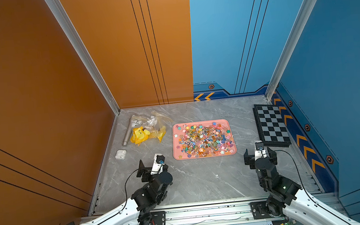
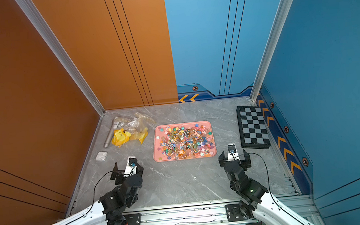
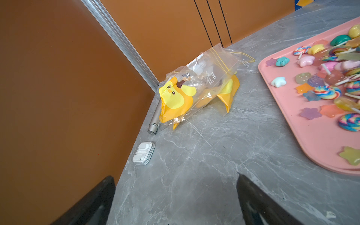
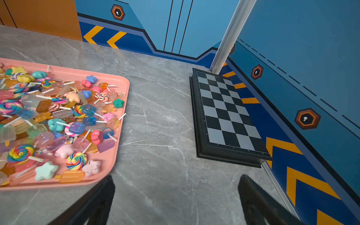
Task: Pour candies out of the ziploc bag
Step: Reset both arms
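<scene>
My left gripper point(image 2: 127, 166) and right gripper point(image 2: 234, 156) hang over the grey table point(image 2: 181, 185), jaws spread wide, holding nothing. Beyond them the pink tray point(image 2: 156, 152) is covered with candies point(image 2: 184, 140). The crumpled ziploc bag point(image 2: 136, 126) lies to its left, beside a silver cylinder point(image 2: 109, 138) and near a white earbud case point(image 2: 101, 156). A chessboard point(image 2: 253, 126) sits on the right.

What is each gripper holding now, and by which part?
Nothing: the left gripper and the right gripper are both open and empty.

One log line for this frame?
candies: on tray | bag: beside tray, unheld | left hand: open, empty | right hand: open, empty
</scene>
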